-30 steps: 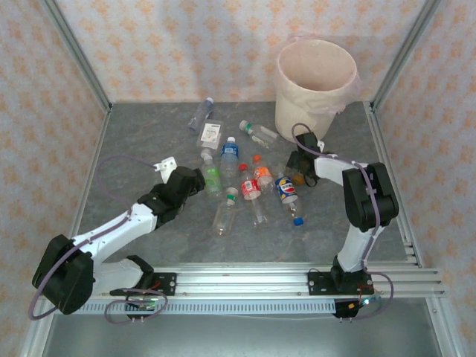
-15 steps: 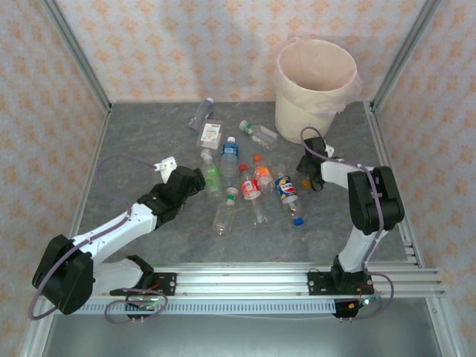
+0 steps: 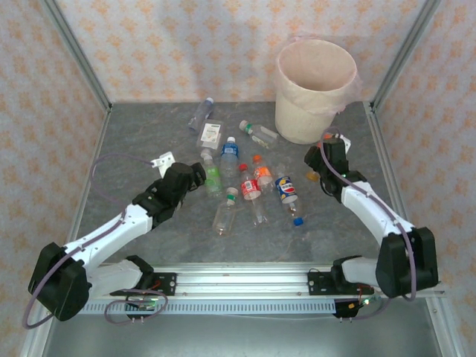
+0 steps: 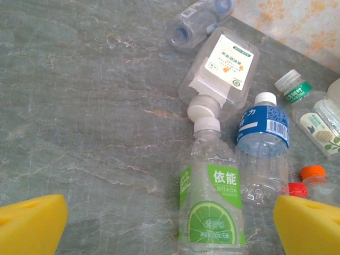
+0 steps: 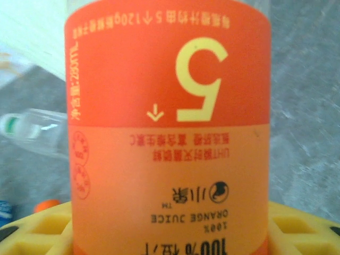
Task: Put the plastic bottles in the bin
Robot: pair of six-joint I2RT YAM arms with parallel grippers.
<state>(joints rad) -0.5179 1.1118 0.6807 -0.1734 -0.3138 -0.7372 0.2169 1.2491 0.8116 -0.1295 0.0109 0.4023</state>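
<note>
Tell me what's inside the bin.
The bin shows its thin plastic bag lining the far inner wall, with nothing else in sight against it. Its near wall covers the bottom, so anything lying there can't be seen.

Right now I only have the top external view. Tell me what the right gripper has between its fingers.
Observer: An orange-labelled bottle. The label reads 100% orange juice, and the yellow pads of the right gripper sit against both its sides.
Operator: Now check the left gripper.
Observer: The left gripper is wide open, with the lime-label bottle lined up between its pads, untouched.
Operator: Give me that bottle's cap end.
Observer: Its white cap points away from the gripper, right up against the white cap of the flat pouch-shaped bottle.
</note>
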